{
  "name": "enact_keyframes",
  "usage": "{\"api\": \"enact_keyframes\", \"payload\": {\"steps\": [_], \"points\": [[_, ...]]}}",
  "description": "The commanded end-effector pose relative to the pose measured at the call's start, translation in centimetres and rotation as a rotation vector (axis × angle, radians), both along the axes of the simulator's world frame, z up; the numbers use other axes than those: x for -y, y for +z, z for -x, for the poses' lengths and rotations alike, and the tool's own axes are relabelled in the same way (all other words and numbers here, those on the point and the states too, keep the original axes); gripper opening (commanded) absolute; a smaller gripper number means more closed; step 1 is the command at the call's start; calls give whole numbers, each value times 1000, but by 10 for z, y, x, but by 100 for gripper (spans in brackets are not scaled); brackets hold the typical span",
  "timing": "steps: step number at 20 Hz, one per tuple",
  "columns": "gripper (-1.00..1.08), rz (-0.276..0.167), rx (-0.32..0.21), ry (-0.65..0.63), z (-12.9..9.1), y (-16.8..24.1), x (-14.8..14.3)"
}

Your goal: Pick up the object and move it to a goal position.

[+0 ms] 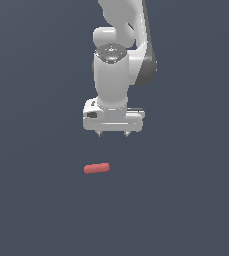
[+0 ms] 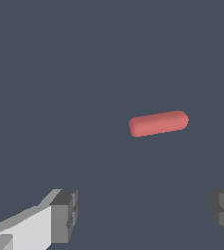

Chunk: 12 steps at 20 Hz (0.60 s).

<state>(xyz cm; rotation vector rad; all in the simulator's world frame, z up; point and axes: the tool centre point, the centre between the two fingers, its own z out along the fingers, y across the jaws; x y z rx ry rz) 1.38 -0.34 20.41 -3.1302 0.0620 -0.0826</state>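
Plain slate-grey ground carries the red-pink capsule-like rod [image 1: 96,168], lying flat and untouched, while our gripper [image 1: 113,134] hangs above and apart from it, fingers [image 2: 64,215] spread wide, presumably so they can straddle its narrow width.

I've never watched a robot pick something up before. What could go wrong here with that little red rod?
1. The red rod lies off to one side of the open gripper, not under it; a straight descent would likely miss.
2. The rod looks round and smooth, so a finger nudging it could roll it away.
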Motion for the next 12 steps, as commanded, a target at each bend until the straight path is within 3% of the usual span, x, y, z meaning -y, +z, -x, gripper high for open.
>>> {"api": "enact_keyframes", "payload": {"steps": [1,12], "points": [[100,-3,-2,-31,-2,-3,2],[100,-23,-18,-286,-15,-26,15]]}}
